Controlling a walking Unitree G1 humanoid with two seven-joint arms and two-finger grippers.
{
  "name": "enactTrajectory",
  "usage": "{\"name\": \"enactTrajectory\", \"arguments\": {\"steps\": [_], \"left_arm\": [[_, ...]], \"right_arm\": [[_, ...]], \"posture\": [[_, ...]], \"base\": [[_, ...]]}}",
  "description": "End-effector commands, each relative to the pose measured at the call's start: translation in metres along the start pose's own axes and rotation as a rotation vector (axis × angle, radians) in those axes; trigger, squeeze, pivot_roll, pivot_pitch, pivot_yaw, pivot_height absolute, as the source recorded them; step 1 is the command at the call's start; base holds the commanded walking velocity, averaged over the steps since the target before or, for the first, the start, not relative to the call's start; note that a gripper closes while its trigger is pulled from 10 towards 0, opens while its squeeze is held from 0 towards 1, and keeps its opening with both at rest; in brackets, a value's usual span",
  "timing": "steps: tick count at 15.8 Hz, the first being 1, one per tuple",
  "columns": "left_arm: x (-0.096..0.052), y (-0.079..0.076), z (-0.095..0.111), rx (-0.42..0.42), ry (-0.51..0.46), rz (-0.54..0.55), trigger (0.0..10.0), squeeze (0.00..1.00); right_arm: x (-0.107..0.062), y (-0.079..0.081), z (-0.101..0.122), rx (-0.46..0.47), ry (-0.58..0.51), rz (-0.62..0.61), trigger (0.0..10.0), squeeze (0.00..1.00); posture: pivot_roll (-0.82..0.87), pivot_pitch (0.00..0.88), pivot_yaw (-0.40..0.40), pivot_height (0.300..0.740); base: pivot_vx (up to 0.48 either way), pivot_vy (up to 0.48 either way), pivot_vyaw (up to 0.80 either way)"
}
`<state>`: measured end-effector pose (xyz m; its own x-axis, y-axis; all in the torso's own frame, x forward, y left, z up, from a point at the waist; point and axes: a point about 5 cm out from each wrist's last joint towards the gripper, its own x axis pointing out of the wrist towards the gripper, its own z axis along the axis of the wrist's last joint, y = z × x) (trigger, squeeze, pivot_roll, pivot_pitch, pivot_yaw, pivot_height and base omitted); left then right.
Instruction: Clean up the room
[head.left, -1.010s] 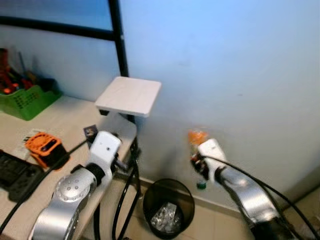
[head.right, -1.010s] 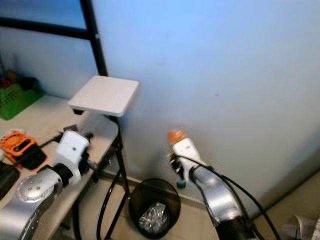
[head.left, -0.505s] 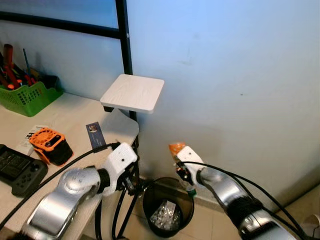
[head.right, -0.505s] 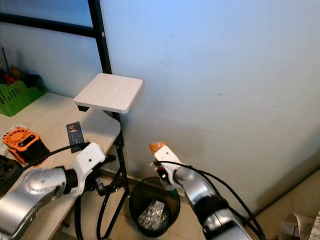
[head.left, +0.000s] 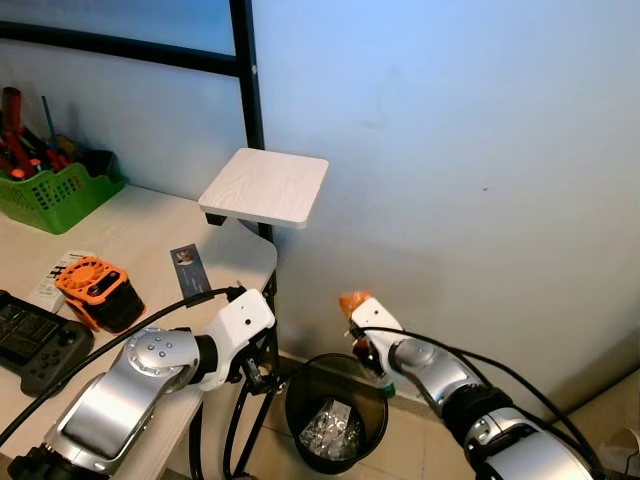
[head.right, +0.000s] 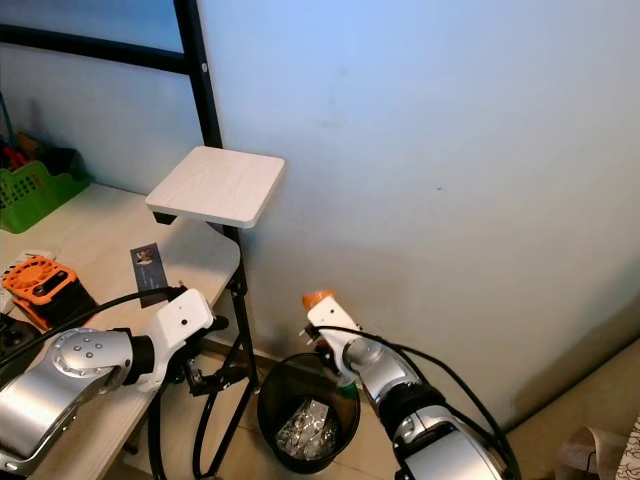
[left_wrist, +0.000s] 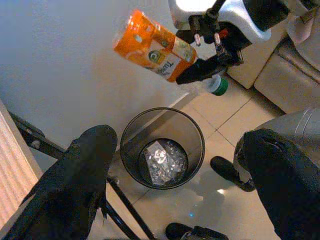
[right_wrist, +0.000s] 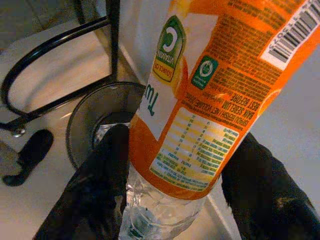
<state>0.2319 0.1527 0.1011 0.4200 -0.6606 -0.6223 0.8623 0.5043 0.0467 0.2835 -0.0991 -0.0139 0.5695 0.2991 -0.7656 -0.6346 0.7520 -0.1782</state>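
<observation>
An orange-labelled clear plastic bottle (head.left: 353, 303) with a green cap (left_wrist: 218, 86) hangs cap-down just above the far rim of a black mesh bin (head.left: 297, 400). My right gripper (head.left: 372, 352) is shut on the bottle's clear lower part; its black fingers (right_wrist: 100, 195) flank the bottle (right_wrist: 200, 100) in the right wrist view. The bin (left_wrist: 131, 136) stands on the tiled floor against the wall and holds crumpled foil (left_wrist: 162, 159). My left gripper (left_wrist: 175, 180) is open and holds nothing. It hovers by the table's corner, looking down on the bin.
The table (head.left: 130, 235) on my left carries an orange device (head.left: 92, 290), a black controller (head.left: 35, 335), a card (head.left: 188, 268) and a green basket of tools (head.left: 50, 185). A white board (head.left: 265, 187) sits on a black post. Black table legs and cables (head.left: 240, 420) run beside the bin.
My right gripper has brought the bottle lower and closer to the bin. My left arm has dropped from above the table to its corner. The camera has shifted too.
</observation>
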Motion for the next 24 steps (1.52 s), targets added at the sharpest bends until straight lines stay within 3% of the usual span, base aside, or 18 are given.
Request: {"name": "enactTrajectory", "arguments": {"steps": [1, 8, 13, 14, 16, 19, 21, 24], "left_arm": [[0.0, 0.004, 0.002, 0.014, 0.012, 0.006, 10.0, 0.0], [0.0, 0.004, 0.002, 0.003, 0.008, 0.008, 10.0, 0.0], [0.001, 0.001, 0.0, -0.018, 0.0, 0.018, 10.0, 0.0], [0.002, 0.004, 0.003, -0.049, -0.046, 0.116, 10.0, 0.0], [0.003, 0.007, 0.004, -0.088, -0.08, 0.204, 10.0, 0.0], [-0.002, 0.008, -0.002, -0.262, -0.152, 0.409, 10.0, 0.0], [-0.01, 0.008, -0.007, -0.301, -0.172, 0.553, 10.0, 0.0], [-0.021, 0.012, -0.01, -0.347, -0.214, 0.754, 10.0, 0.0]], "right_arm": [[0.0, -0.004, 0.007, 0.026, -0.026, 0.002, 10.0, 1.0], [0.001, 0.007, -0.005, 0.106, -0.024, 0.082, 10.0, 1.0], [-0.003, 0.001, -0.008, 0.174, -0.073, 0.096, 10.0, 1.0], [-0.012, -0.014, -0.007, 0.236, -0.154, 0.039, 10.0, 1.0], [-0.022, -0.024, -0.008, 0.278, -0.216, -0.012, 10.0, 1.0], [-0.069, -0.052, -0.006, 0.422, -0.421, -0.259, 10.0, 1.0], [-0.091, -0.056, -0.001, 0.465, -0.491, -0.352, 10.0, 1.0], [-0.105, -0.049, 0.006, 0.525, -0.508, -0.389, 10.0, 1.0]], "posture": [[-0.01, 0.0, -0.008, 0.74], [-0.02, 0.0, -0.004, 0.74], [-0.02, 0.0, 0.001, 0.74], [-0.02, 0.0, 0.001, 0.74], [-0.03, 0.0, 0.007, 0.74], [-0.07, 0.0, 0.038, 0.74], [-0.07, 0.0, 0.044, 0.74], [-0.07, 0.0, 0.032, 0.74]], "base": [[0.0, 0.0, 0.0], [0.0, 0.0, 0.0], [0.0, 0.0, 0.0], [0.0, 0.0, 0.0], [0.0, 0.0, 0.0], [0.0, 0.0, -0.27], [0.0, 0.0, -0.8], [0.0, 0.0, -0.8]]}}
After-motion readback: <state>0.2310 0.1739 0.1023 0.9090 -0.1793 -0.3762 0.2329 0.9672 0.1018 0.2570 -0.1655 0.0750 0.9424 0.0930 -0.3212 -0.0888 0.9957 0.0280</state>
